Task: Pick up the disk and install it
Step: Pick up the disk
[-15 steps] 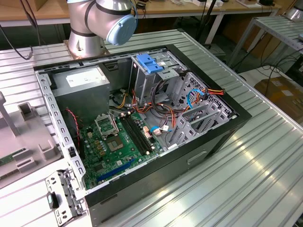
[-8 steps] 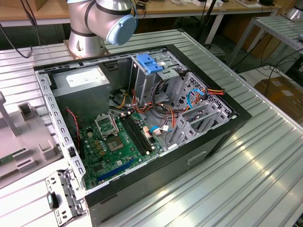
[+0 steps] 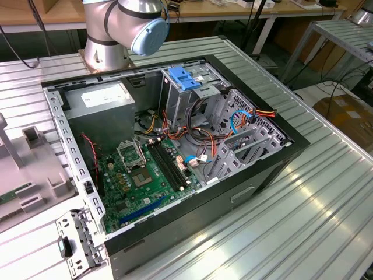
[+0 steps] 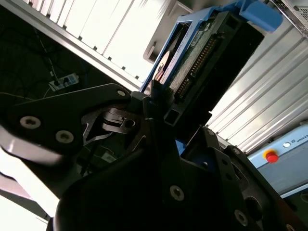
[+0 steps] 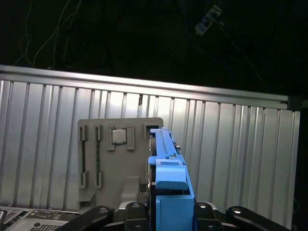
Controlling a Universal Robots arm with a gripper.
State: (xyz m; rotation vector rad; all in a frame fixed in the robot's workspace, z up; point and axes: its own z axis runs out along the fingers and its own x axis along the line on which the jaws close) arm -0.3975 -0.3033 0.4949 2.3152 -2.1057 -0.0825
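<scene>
The disk point(image 5: 169, 173) is a grey drive in a bright blue carrier, and it stands on edge between my gripper's point(image 5: 169, 212) dark fingers point(image 5: 136, 211). In the second wrist view the disk point(image 4: 195, 57) shows its connector edge and green board, with the gripper point(image 4: 175, 120) shut on its lower end. It hangs in the air above the ribbed metal table point(image 5: 240, 144), over a grey parts tray point(image 5: 120, 159). In the exterior view the open computer case point(image 3: 175, 146) lies on the table, with a metal drive cage point(image 3: 186, 99) at its far end.
A fixed blue bracket point(image 3: 183, 79) tops the drive cage. Cables point(image 3: 233, 125), the motherboard point(image 3: 143, 175) and a power supply point(image 3: 99, 108) fill the case. The arm's base point(image 3: 119, 29) stands behind the case. The grey tray point(image 3: 29, 169) sits at the exterior view's left.
</scene>
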